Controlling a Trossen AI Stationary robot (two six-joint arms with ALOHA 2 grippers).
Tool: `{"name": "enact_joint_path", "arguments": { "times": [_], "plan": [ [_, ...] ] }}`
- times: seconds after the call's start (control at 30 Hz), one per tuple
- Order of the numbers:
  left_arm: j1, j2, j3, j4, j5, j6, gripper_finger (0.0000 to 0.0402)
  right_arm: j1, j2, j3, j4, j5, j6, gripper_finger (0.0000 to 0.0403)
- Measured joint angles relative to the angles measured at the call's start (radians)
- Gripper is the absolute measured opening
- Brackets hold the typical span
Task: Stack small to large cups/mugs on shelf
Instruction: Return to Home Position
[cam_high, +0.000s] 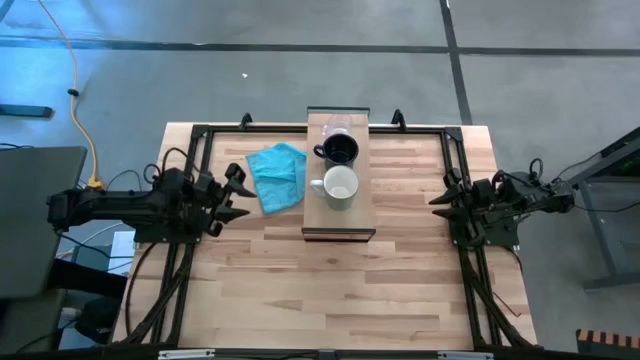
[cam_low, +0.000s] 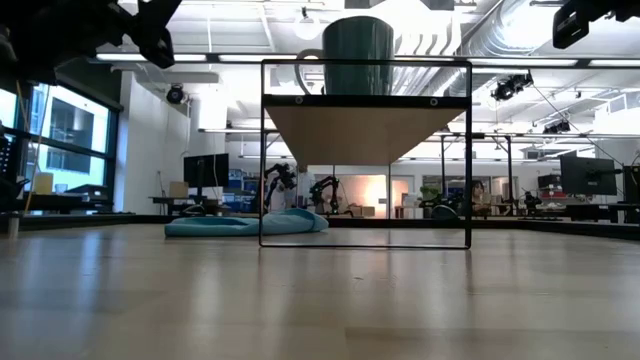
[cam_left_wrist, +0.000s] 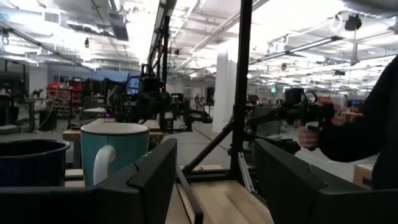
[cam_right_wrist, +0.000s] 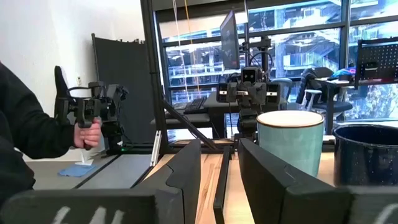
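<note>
— On the counter (cam_high: 300, 290), what takes up the most room?
— Two dark arms. The left arm (cam_high: 130, 205) lies over the left edge and the right arm (cam_high: 515, 195) over the right edge, both well apart from the shelf.
— And the shelf?
— The shelf (cam_high: 340, 222) is a long light-wood platform standing in the middle of the counter's far half. From counter height it shows as a raised board on a thin dark frame, open underneath.
— How do the claws stand?
— The left claw (cam_high: 243, 196) points toward the shelf with its fingers spread and nothing between them. The right claw (cam_high: 441, 190) faces it from the other side, fingers also apart, holding nothing.
— What lies next to the shelf?
— A teal cloth (cam_high: 277, 176), crumpled on the counter just beside the shelf's left side.
— Where are the mugs?
— All are on the shelf, in one row along it. The pale mug (cam_high: 342, 187) stands upright about midway, its handle toward the left arm. The dark mug (cam_high: 341, 150) stands upright just behind it. The glass cup (cam_high: 336, 127) sits at the far end, behind the dark mug; whether those two touch I cannot tell.
— Anything smaller?
— Beyond the counter, a person's hand (cam_left_wrist: 308, 135) grips a dark device.
</note>
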Motion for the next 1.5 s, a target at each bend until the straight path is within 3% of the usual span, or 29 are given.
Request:
{"name": "enact_joint_path", "arguments": {
  "times": [0.2,0.4,0.83,1.0,1.5],
  "plan": [
    [-0.002,0.000,-0.107,0.184,-0.002,-0.075,0.0200,0.000,0.000,0.000,0.007,-0.012,0.004,0.0101],
    [-0.048,-0.002,-0.100,0.172,-0.051,-0.063,0.0200,0.000,0.000,0.000,0.029,-0.026,-0.019,0.0101],
    [-0.303,-0.025,-0.101,0.124,-0.248,0.103,0.0200,0.000,-0.001,0.000,0.018,-0.034,-0.046,0.0101],
    [-0.328,-0.112,-0.101,0.083,-0.264,0.156,0.0200,0.000,-0.002,0.000,0.048,-0.056,-0.074,0.0101],
    [-0.327,-0.492,-0.101,-0.253,-0.278,0.190,0.0200,0.000,-0.002,0.000,0.112,-0.052,-0.166,0.0101]
  ]
}}
